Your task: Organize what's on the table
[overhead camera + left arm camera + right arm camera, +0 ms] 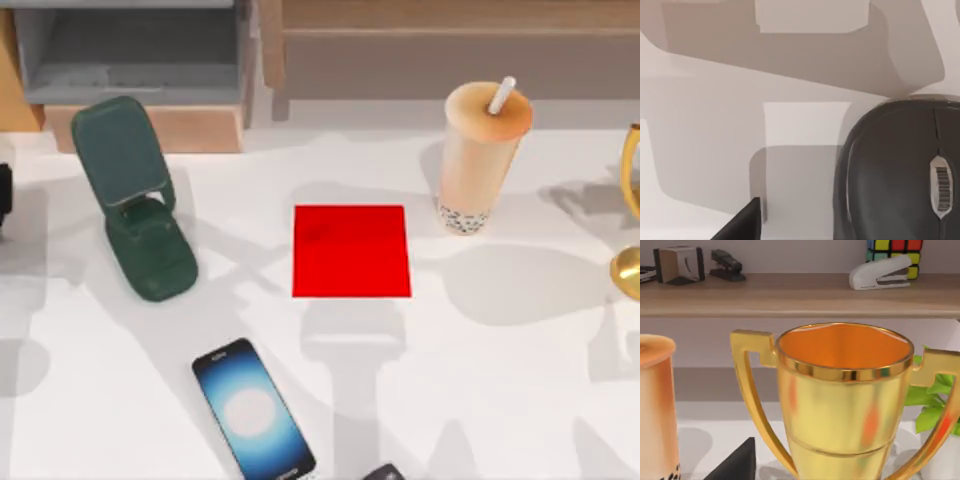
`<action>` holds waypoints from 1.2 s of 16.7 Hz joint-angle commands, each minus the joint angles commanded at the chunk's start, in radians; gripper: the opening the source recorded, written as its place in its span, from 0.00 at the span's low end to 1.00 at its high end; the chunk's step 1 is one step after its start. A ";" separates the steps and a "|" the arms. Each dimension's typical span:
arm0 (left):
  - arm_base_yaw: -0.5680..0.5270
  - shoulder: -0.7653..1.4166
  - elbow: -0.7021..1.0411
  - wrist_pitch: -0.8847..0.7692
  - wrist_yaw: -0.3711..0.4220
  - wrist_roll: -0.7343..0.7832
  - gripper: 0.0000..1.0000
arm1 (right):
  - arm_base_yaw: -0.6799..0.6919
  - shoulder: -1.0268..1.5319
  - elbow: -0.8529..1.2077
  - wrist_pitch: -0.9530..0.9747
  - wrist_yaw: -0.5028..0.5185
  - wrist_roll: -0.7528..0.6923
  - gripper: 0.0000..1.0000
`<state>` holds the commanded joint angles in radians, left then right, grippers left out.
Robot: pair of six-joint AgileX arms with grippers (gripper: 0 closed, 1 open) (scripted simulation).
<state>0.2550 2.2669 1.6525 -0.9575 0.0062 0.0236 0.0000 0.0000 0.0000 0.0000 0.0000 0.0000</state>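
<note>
The white surface [500,380] spans most of the top view. At its centre lies a red square mat [351,251]. Left of it stands a dark green phone stand [135,195]; a smartphone [252,410] lies face up near the front edge. Right of the mat stands a bubble tea cup [478,155], and a gold trophy [842,400] stands at the right edge. The left wrist view shows a black mouse [900,175]. Whether either pincer is open or closed cannot be told.

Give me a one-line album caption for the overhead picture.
Green phone stand, red square mat, bubble tea and smartphone scattered across the white table.
</note>
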 joint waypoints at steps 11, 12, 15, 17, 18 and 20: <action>0.000 0.000 0.000 0.000 0.000 0.000 0.17 | 0.000 0.000 0.000 0.000 0.000 0.000 1.00; 0.000 0.000 0.000 0.000 0.000 0.000 0.10 | 0.000 0.000 0.000 0.000 0.000 0.000 1.00; 0.000 0.000 0.000 0.000 0.000 0.000 0.00 | 0.000 0.000 0.000 0.000 0.000 0.000 1.00; 0.000 0.000 0.000 0.000 0.000 0.000 0.00 | 0.000 0.000 0.000 0.000 0.000 0.000 1.00; 0.000 0.000 0.000 0.000 0.000 0.000 0.00 | 0.000 0.000 0.000 0.000 0.000 0.000 1.00; 0.000 0.000 0.000 0.000 0.000 0.000 0.00 | 0.000 0.000 0.000 0.000 0.000 0.000 1.00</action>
<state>0.2550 2.2669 1.6525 -0.9575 0.0062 0.0236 0.0000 0.0000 0.0000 0.0000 0.0000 0.0000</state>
